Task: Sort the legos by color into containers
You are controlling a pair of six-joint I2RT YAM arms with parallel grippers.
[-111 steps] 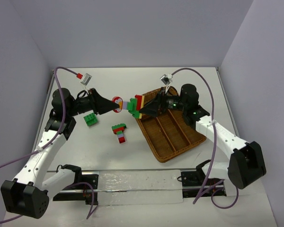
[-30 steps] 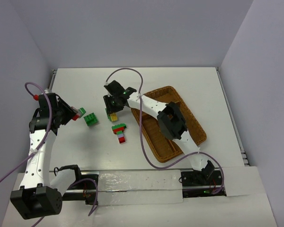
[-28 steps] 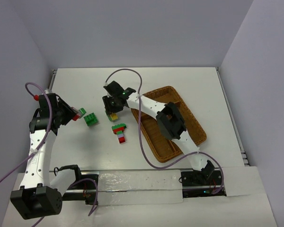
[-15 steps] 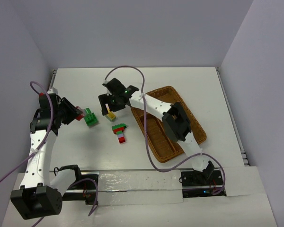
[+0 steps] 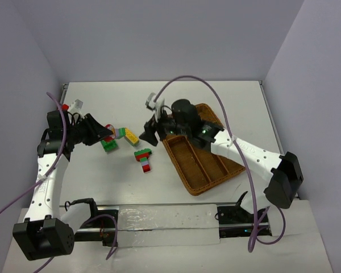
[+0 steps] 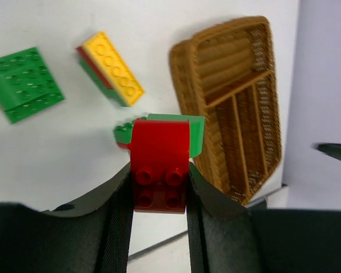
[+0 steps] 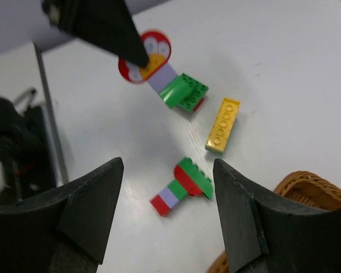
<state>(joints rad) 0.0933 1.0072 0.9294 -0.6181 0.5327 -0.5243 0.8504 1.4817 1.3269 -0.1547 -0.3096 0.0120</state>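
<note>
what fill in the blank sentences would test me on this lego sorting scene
1. The brick clamped in the left tool is ____.
2. The right tool is ____ and holds nothing.
3. The visible slots of the wicker tray hold ____ legos.
4. The long brick lying loose on the table has a ____ top.

Missing words: red; open; no; yellow

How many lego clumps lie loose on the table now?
3: green brick nearest the left end effector, yellow-topped stack beside it, striped clump nearer the tray. The right arm may hide more.
</note>
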